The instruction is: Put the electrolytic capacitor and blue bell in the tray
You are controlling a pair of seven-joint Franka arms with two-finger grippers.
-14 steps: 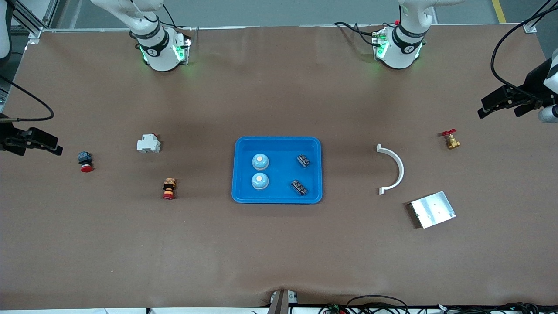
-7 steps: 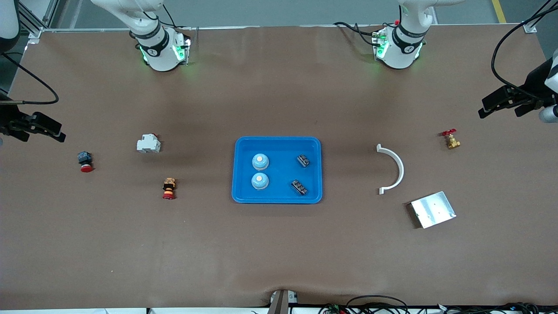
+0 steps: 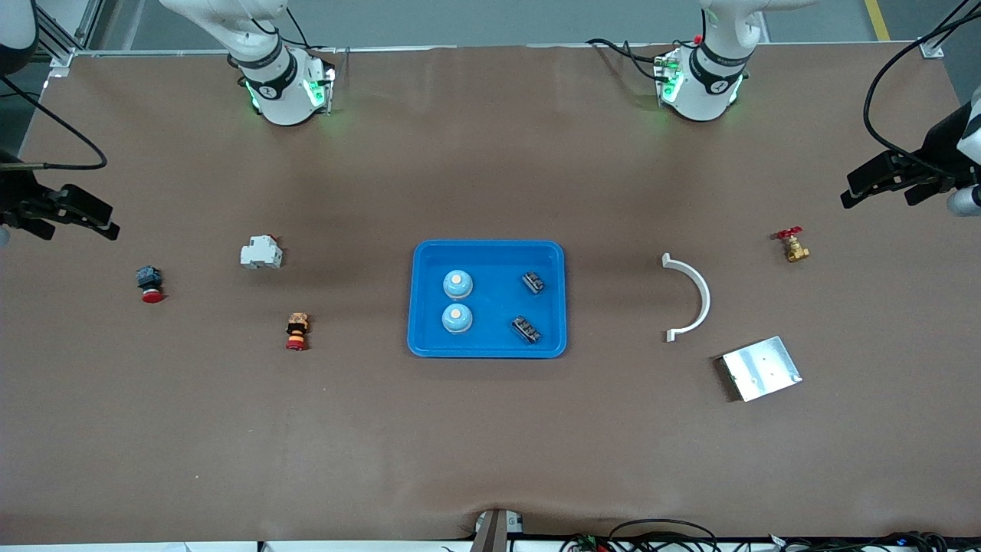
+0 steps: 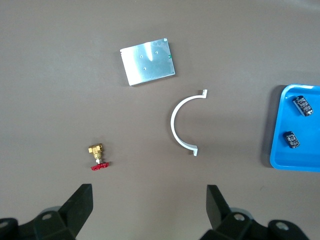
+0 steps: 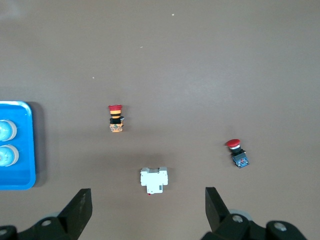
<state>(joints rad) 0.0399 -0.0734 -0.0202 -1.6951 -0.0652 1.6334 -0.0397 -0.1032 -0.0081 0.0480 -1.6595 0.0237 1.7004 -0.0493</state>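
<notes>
The bright blue tray [image 3: 488, 346] sits mid-table and holds two blue bells [image 3: 457, 284] [image 3: 456, 318] and two dark electrolytic capacitors [image 3: 533, 282] [image 3: 526, 329]. The tray's edge shows in the left wrist view [image 4: 280, 160] with the capacitors [image 4: 302, 105] [image 4: 292, 139], and in the right wrist view [image 5: 20, 182] with the bells [image 5: 6, 129] [image 5: 7, 155]. My left gripper [image 3: 866, 188] [image 4: 149, 202] is open and empty, raised at the left arm's end of the table. My right gripper [image 3: 84, 216] [image 5: 148, 205] is open and empty, raised at the right arm's end.
Toward the left arm's end lie a white curved piece [image 3: 690, 297], a silver metal plate [image 3: 761, 368] and a brass valve with a red handle [image 3: 792, 245]. Toward the right arm's end lie a white breaker [image 3: 261, 252], a red push button [image 3: 150, 284] and an orange-red button [image 3: 296, 330].
My right gripper has risen and drawn back toward the robots' side of the table. The left gripper and all objects have stayed put.
</notes>
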